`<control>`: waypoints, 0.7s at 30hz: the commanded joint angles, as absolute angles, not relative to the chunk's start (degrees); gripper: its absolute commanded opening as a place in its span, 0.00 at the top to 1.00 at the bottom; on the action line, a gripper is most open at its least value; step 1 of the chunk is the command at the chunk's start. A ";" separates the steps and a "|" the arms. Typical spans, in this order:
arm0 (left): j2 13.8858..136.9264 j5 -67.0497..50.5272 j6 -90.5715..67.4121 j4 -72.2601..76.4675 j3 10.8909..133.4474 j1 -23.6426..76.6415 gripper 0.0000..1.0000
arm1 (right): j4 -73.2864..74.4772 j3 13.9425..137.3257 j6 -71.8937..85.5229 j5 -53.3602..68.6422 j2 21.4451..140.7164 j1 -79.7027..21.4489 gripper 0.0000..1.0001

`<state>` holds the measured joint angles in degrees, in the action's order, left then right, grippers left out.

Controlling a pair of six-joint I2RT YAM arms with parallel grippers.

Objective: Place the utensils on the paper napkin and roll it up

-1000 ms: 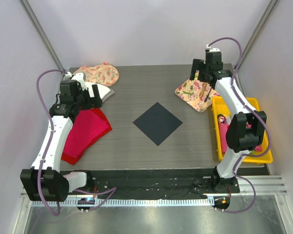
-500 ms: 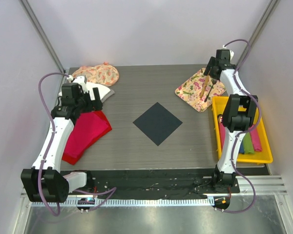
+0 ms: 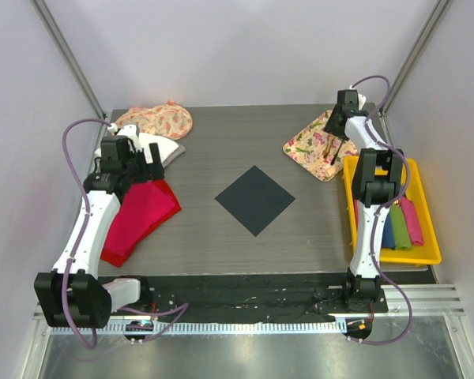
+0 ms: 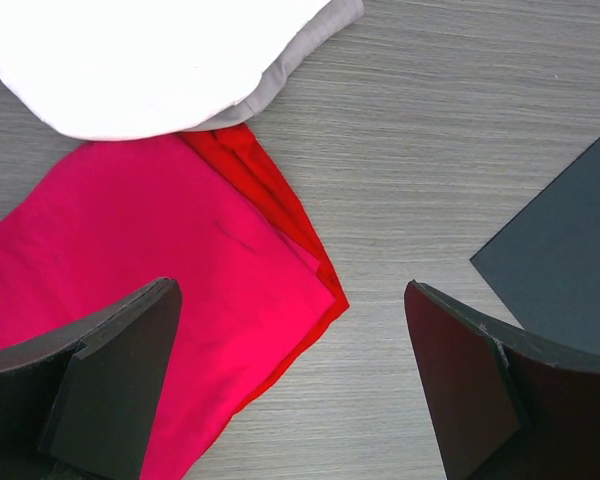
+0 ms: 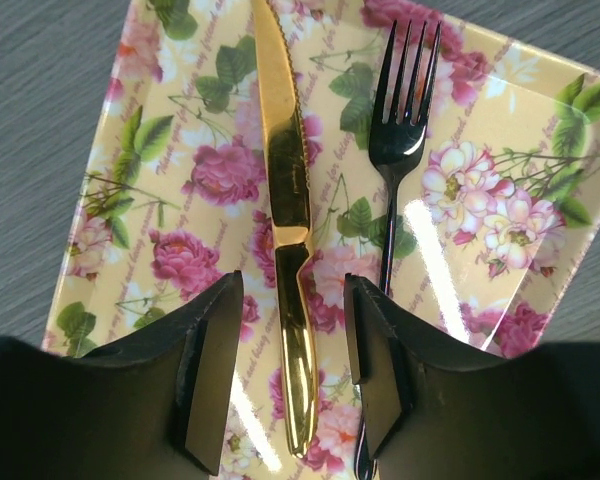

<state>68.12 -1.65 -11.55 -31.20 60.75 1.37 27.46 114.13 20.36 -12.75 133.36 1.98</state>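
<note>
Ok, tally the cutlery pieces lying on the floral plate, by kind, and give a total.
Gold-coloured metal table knife: 1
Dark shiny metal fork: 1
Total on the glossy rectangular floral plate: 2

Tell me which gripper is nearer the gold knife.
Right. The right gripper straddles the gold knife on the floral plate; the left gripper hovers far off, over the red cloth's edge.

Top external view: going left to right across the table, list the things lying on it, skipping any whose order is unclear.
red cloth → dark paper napkin → floral plate → yellow tray
</note>
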 commanded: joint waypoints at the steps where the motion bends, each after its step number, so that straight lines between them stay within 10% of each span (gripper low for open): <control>1: 68.03 -0.44 -11.25 -27.86 60.12 1.23 0.00 | 25.93 116.98 21.62 -13.18 134.38 1.67 0.49; 21: 69.61 2.99 -11.25 -27.25 59.41 1.23 0.00 | 25.84 117.16 22.59 -13.10 138.16 0.35 0.60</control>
